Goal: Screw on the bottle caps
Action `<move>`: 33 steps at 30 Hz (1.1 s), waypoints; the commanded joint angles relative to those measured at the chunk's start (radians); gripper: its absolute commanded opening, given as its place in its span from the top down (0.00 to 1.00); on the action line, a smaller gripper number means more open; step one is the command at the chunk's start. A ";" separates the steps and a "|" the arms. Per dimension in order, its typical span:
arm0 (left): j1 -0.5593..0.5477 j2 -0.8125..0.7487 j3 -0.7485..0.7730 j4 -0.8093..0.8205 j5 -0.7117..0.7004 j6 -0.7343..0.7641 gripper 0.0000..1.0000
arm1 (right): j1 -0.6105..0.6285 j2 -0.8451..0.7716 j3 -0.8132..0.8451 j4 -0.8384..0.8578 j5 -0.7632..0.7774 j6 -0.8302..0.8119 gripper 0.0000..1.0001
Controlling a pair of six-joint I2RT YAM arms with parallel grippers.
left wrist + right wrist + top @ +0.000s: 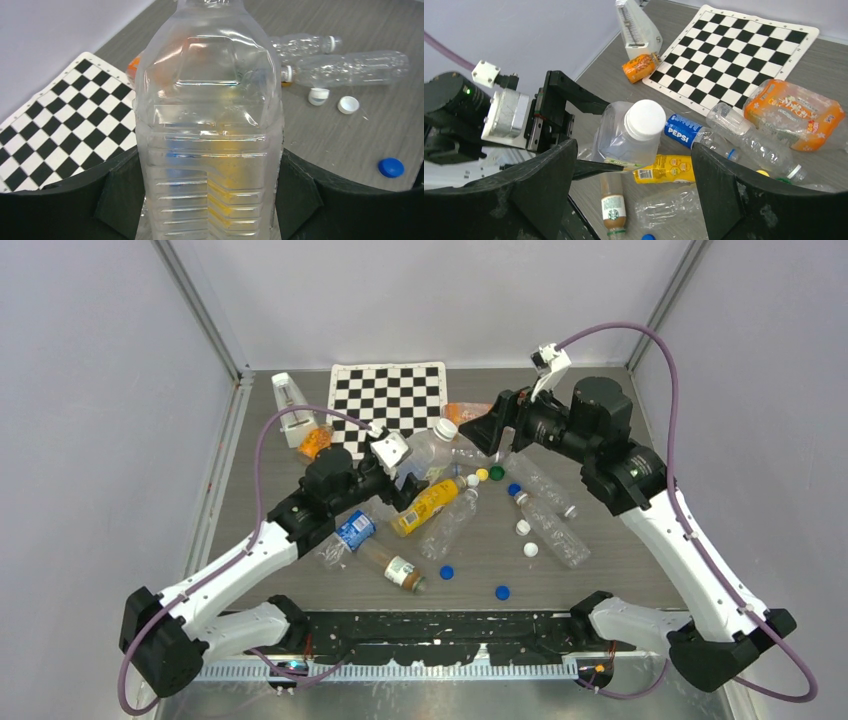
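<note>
At mid-table, clear bottle (pixel 209 125): ribbed body; a thin label strip near its base is too small for us to read.
White cap (pixel 644 119): sits on that bottle's neck; we cannot tell how tightly.
Left gripper (pixel 398 468): clamped on the bottle's lower body, 1 finger (pixel 120 197) on each side.
Right gripper (pixel 487 437): at 2 o'clock of the bottle, fingers (pixel 544 190) spread wide, gripping nothing and clear of bottle and cap.
Loose caps (pixel 530 549): on the table; yellow cap (pixel 481 475) and green cap (pixel 497 473) lie at 4 o'clock of the held bottle, 2 blue caps (pixel 446 572) at 6 o'clock.
Pepsi bottle (pixel 684 131): lying down, blue label reading "PEPSI".
Yellow-label bottle (pixel 666 169): lying down, print unreadable.
Brown bottle (pixel 613 207): round green logo, words too small.
Orange-wrapped bottle (pixel 794 115): at 12 o'clock beside the checkerboard (pixel 734 50); we cannot read its writing.
</note>
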 commanded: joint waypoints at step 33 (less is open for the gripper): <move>0.087 -0.090 0.008 -0.027 0.437 -0.039 1.00 | -0.105 0.116 0.067 -0.087 -0.637 -0.481 0.21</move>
